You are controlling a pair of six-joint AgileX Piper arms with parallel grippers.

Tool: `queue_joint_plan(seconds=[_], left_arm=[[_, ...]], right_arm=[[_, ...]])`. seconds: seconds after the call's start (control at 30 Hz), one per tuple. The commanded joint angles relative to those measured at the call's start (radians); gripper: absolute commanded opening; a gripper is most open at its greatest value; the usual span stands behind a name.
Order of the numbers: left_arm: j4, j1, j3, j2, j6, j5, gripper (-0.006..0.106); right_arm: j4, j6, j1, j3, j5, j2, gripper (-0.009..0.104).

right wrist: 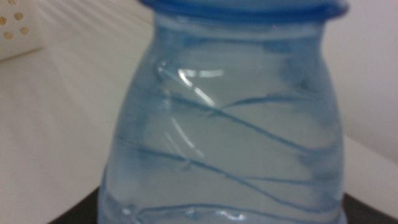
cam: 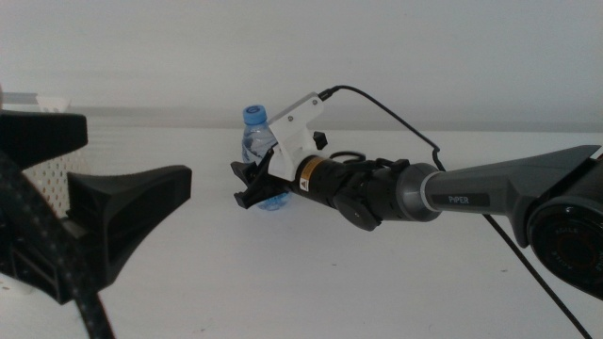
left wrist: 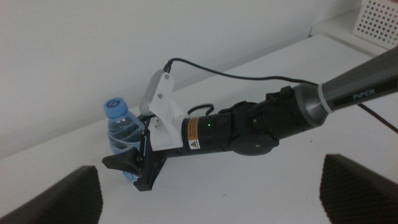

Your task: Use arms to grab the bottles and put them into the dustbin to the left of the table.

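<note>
Small clear water bottle with a blue cap (cam: 256, 151) standing upright on the broad plain white tabletop (cam: 377, 282), toward the back near the wall. Right arm's black two-finger gripper (cam: 254, 184) reaching in from the right, jaws set either side of the bottle's lower body, looks clamped around it. In the right wrist view the ribbed clear plastic (right wrist: 230, 137) filling the middle, super close. White perforated plastic basket (cam: 42, 174) sitting off at the left edge, well apart from the bottle. Left gripper (left wrist: 211, 193) hanging back near the basket, dark jaws spread wide and holding nothing, pointed at the bottle.
</note>
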Motion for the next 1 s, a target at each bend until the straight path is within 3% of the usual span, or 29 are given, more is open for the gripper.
queue_joint_plan(seconds=[0.0, 0.17, 0.33, 0.47, 0.7, 0.8, 0.97], left_arm=[[-0.002, 0.002, -0.009, -0.005, -0.001, -0.017, 0.094], [-0.002, 0.002, -0.009, -0.005, -0.001, -0.017, 0.094], [-0.002, 0.002, -0.009, -0.005, -0.001, -0.017, 0.094], [-0.002, 0.002, -0.009, -0.005, -0.001, -0.017, 0.094], [-0.002, 0.002, -0.009, -0.005, -0.001, -0.02, 0.094], [-0.002, 0.002, -0.009, -0.005, -0.001, -0.02, 0.094], [-0.002, 0.002, -0.009, -0.005, -0.001, -0.02, 0.094]], right_arm=[[0.005, 0.0, -0.003, -0.012, -0.02, -0.007, 0.011], [0.002, 0.061, -0.003, -0.012, 0.025, -0.01, 0.056], [-0.011, 0.17, -0.003, -0.012, 0.156, -0.05, 0.082], [-0.08, 0.239, 0.001, -0.01, 0.312, -0.113, 0.085], [-0.072, 0.247, 0.036, 0.005, 0.581, -0.256, 0.085], [-0.012, 0.239, 0.046, 0.054, 0.638, -0.336, 0.085], [0.158, 0.151, 0.047, 0.191, 0.721, -0.521, 0.085]])
